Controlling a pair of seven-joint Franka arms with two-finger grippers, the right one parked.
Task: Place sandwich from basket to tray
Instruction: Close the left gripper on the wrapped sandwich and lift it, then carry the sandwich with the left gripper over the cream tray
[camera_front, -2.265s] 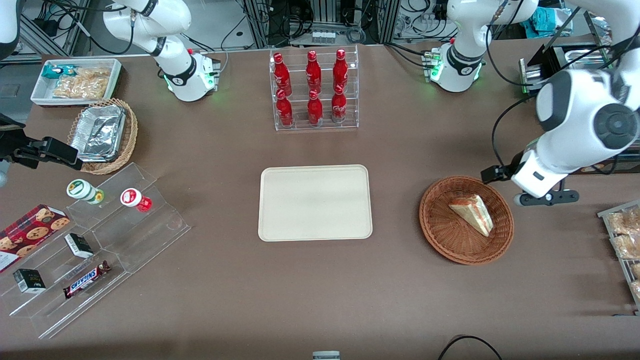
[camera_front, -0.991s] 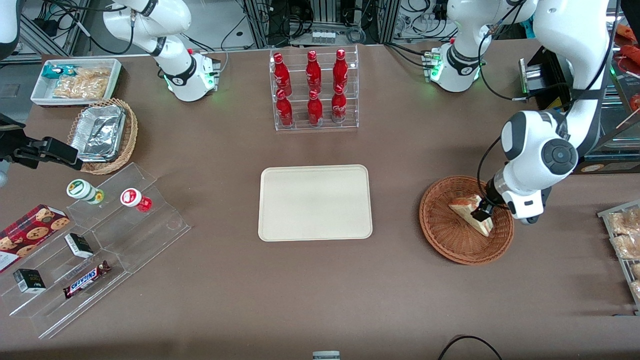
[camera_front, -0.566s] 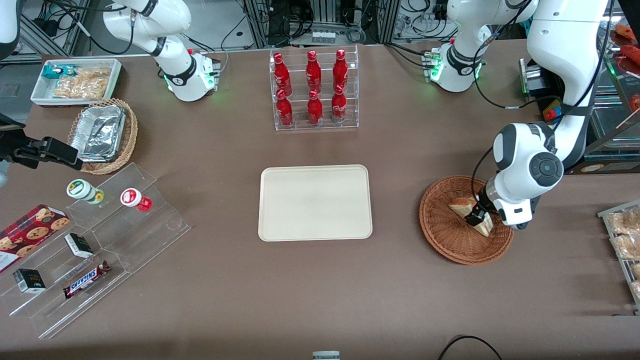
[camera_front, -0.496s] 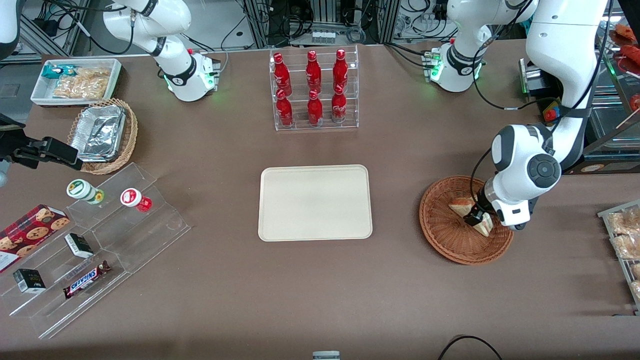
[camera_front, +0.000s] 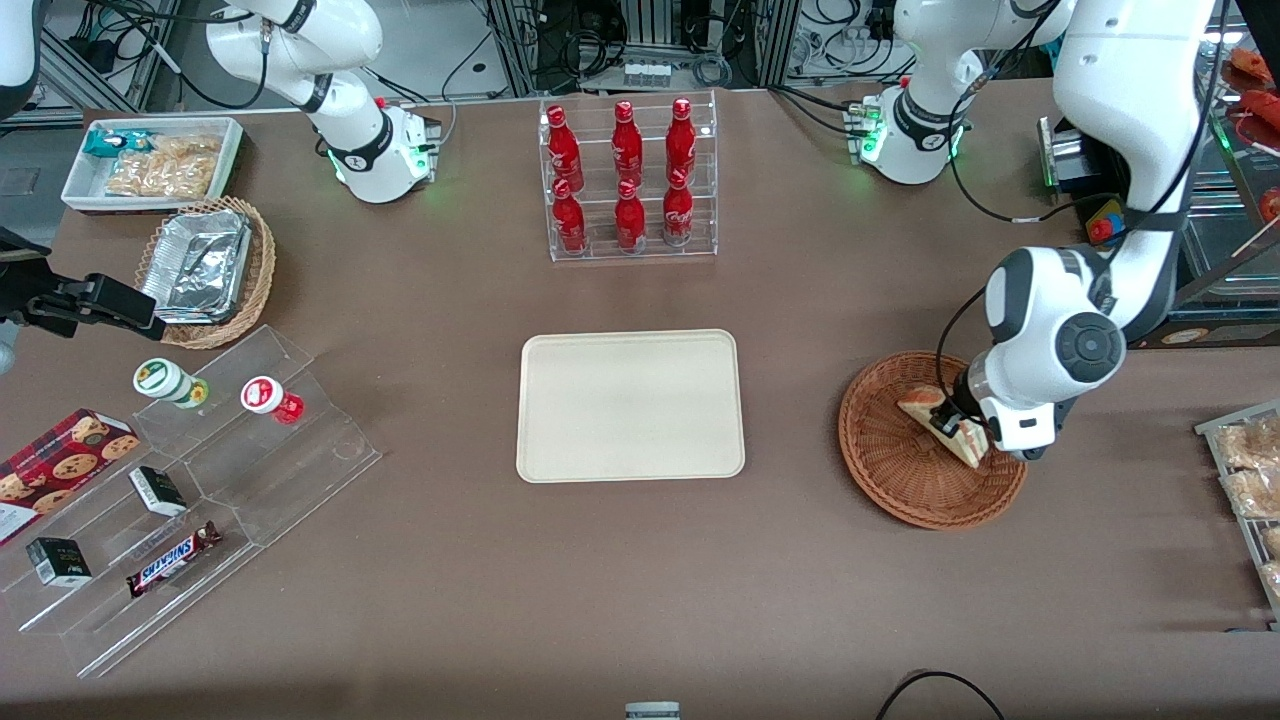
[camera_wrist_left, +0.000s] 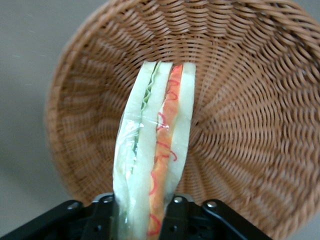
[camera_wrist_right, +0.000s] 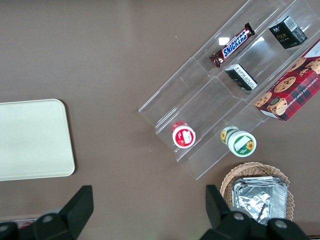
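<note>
Gripper (camera_front: 950, 424) is sitting over the basket (camera_front: 890, 470), jaws pressing the sandwich (camera_wrist_left: 152, 165). Bare table is lying open between basket and tray (camera_front: 630, 405), nothing standing in that lane. Bottle rack (camera_front: 628, 180) is standing farther from the front camera than the tray, well apart. Acrylic stand (camera_front: 200, 490) is sitting toward the parked arm's end.

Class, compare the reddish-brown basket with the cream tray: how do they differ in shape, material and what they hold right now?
The basket is round; the tray is rectangular with rounded corners. The basket is woven reddish-brown wicker; the tray is smooth, plain cream. The basket has the sandwich in it, with the gripper shut on it; the tray holds nothing. Both are shallow and sit on the brown table.
</note>
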